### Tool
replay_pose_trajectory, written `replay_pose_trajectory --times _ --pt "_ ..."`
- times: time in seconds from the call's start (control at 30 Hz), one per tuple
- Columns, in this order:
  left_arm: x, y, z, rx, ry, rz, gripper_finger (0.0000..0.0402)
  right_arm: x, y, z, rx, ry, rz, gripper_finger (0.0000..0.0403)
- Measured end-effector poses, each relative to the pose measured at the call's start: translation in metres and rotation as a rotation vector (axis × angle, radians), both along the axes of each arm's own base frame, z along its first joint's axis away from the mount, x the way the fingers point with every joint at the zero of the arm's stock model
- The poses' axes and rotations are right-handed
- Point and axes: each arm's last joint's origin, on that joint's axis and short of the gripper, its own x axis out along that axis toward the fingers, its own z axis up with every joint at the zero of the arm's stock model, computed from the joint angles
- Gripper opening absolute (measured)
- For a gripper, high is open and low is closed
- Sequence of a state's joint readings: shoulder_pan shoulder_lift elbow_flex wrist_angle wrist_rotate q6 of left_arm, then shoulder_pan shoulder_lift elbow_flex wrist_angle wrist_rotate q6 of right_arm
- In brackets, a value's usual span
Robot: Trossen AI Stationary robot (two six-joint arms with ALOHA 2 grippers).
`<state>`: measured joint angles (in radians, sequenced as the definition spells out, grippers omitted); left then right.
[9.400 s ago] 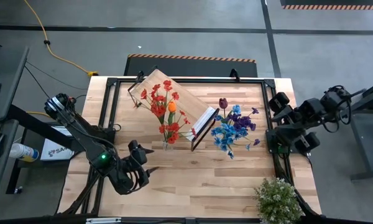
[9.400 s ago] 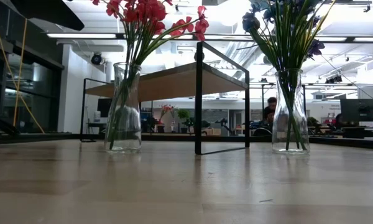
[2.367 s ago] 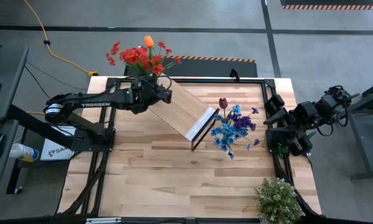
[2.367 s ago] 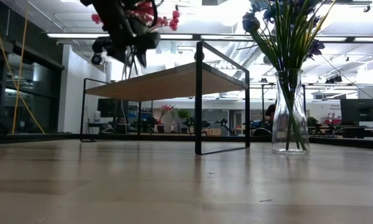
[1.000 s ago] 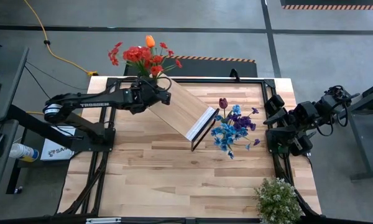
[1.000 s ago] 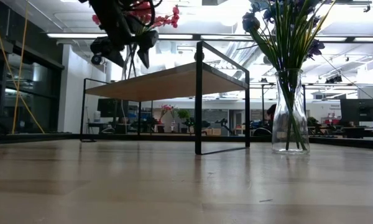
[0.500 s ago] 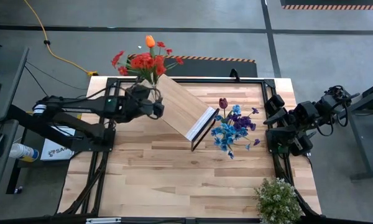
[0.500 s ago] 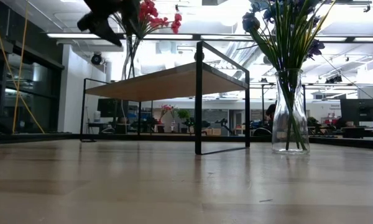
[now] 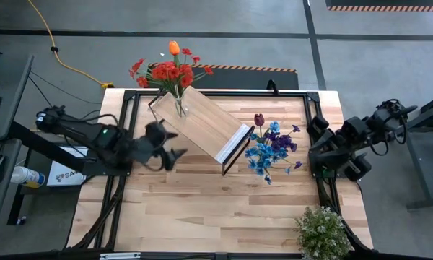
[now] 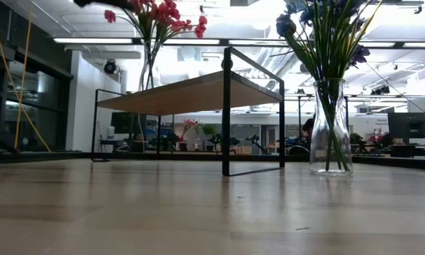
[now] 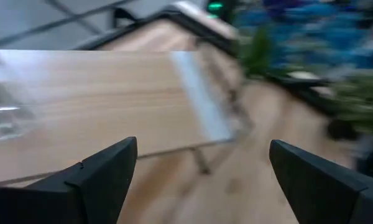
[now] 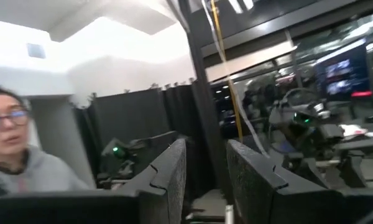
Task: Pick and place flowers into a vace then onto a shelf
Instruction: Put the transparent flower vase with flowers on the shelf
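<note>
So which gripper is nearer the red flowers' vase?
Left. The left gripper is beside the shelf holding the vase; the right gripper waits at the table's far right edge.

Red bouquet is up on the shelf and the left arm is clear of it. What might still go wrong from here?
1. The vase of red flowers stands near the shelf's far corner; top-heavy blooms lean outward, so a bump could tip it off.
2. The vase of blue flowers sits on the table close to the shelf's frame, so lifting it may clip the frame.
3. The open left gripper remains beside the shelf.

Two glass vases (image 10: 331, 127) of flowers (image 9: 169, 68), one shelf (image 9: 202, 123), one bushy plant (image 9: 322, 231), seemingly two end effectors (image 9: 167, 144).
</note>
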<state>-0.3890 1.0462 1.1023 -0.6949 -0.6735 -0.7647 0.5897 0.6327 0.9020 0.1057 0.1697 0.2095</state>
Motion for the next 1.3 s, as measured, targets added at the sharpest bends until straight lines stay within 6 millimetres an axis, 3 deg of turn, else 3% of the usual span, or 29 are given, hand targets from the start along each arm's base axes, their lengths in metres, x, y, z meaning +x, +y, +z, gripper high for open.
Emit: replay_pose_trajectory --times 0.17,0.33,0.63,0.83,1.0,1.13,1.3 --pt "-0.002 -0.032 0.010 -0.055 -0.120 -0.156 0.0399 0.000 0.003 -0.002 0.059 0.050 0.128 0.0110" --pt "-0.005 -0.054 0.011 -0.058 -0.163 -0.230 0.0399 0.006 0.010 -0.012 0.151 0.224 0.264 0.0110" --pt "-0.015 -0.072 0.012 -0.101 -0.190 -0.269 0.0399 0.013 0.026 -0.045 0.354 0.742 0.389 0.0110" --pt "-0.019 -0.075 0.012 -0.092 -0.195 -0.269 0.0399 0.000 0.038 -0.050 0.420 0.855 0.398 0.0110" --pt "-0.018 -0.075 0.011 -0.086 -0.194 -0.262 0.0399 -0.015 0.046 -0.068 0.462 1.062 0.299 0.0110" --pt "-0.018 -0.075 0.011 -0.081 -0.189 -0.261 0.0399 -0.028 0.042 -0.089 0.385 1.213 0.112 0.0110" --pt "-0.018 -0.075 0.011 -0.082 -0.191 -0.258 0.0399 -0.036 0.029 -0.105 0.260 1.268 -0.092 0.0110"
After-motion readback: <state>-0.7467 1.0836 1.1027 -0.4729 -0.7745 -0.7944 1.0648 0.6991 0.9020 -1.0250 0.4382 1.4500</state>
